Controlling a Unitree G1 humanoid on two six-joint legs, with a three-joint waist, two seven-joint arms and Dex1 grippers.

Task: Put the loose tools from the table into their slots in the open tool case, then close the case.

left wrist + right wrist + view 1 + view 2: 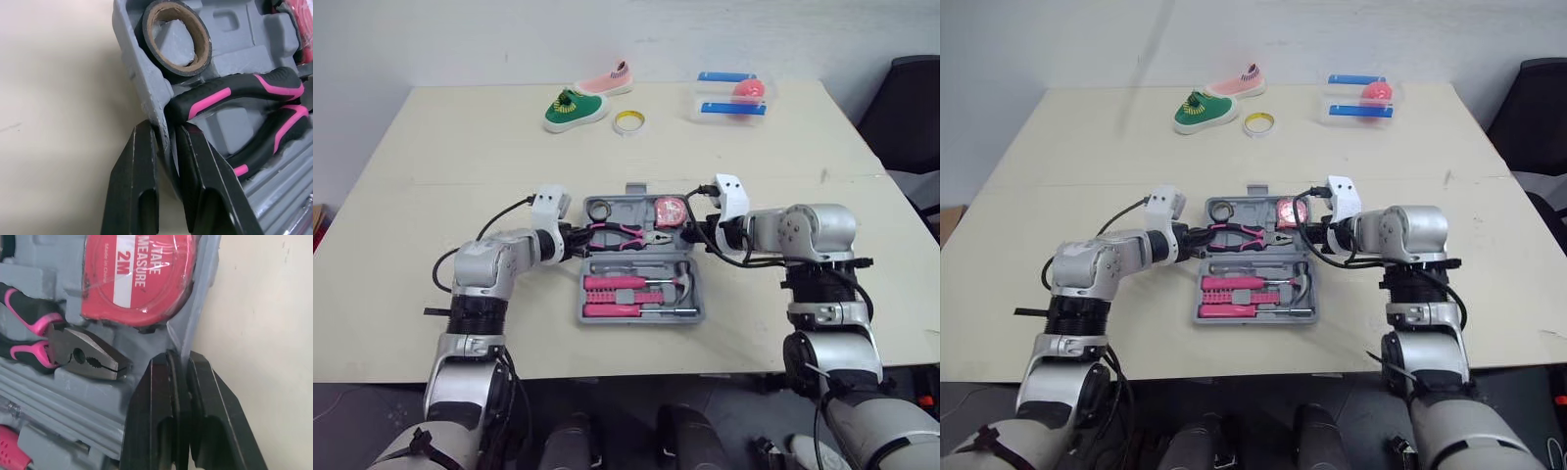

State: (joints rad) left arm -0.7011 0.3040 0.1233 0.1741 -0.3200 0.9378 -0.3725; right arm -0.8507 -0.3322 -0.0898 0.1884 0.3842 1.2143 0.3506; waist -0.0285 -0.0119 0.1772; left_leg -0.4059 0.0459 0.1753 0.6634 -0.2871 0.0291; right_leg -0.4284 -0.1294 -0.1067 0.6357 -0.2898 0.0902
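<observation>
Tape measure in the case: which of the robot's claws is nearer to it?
Right. The right claw clamps the case wall directly beside the tape measure; the left claw clamps the opposite wall, by the black tape roll.

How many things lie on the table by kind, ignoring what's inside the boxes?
shoes: 2, green shoe and pink shoe
tape ring: 1
clear box: 1
tool case: 1
total: 5
</observation>
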